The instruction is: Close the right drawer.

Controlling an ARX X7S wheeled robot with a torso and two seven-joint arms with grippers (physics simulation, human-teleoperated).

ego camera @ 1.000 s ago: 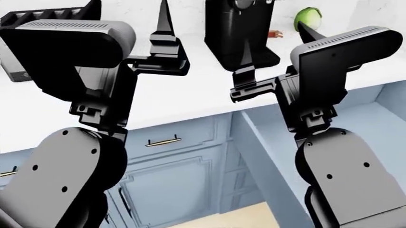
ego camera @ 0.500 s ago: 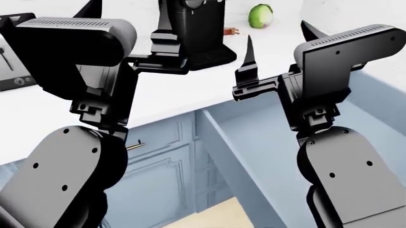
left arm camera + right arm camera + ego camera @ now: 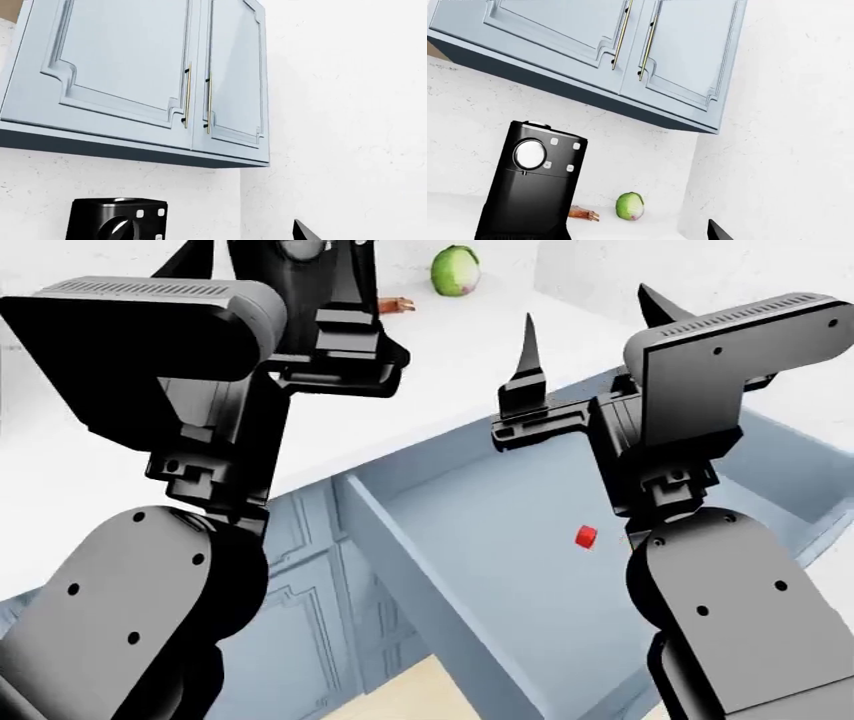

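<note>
Pale blue-grey right drawer stands pulled far out from under the white desk, lying in front of the robot below the right arm; its front panel is partly hidden behind the right arm and its handle is out of sight in the head view. Inside it lies a small red object, too small to identify.

Right gripper hangs raised above the drawer's back end, near the desk edge, touching nothing. Its two pointed fingers stand well apart, so the jaws are open and empty. Left gripper is up over the desk in front of the black coffee machine; one finger tip shows at upper left, the other blends into the machine, so I cannot tell its jaw state.

Both wrist views point up at the wall: upper cabinet doors with brass handles, the coffee machine and, in the right view only, a green cabbage and a small brown item on the desk. Neither wrist view shows the drawer.

Step in hand, as I judge it: approach only, no contact with the drawer yet, task not started on the drawer itself.

Next move likely calls for bringing the right gripper down and out to the drawer's front, getting behind the panel or on the handle, then pushing straight in toward the cabinet. Robot's own body sits close to the open drawer, so clearance may matter.
</note>
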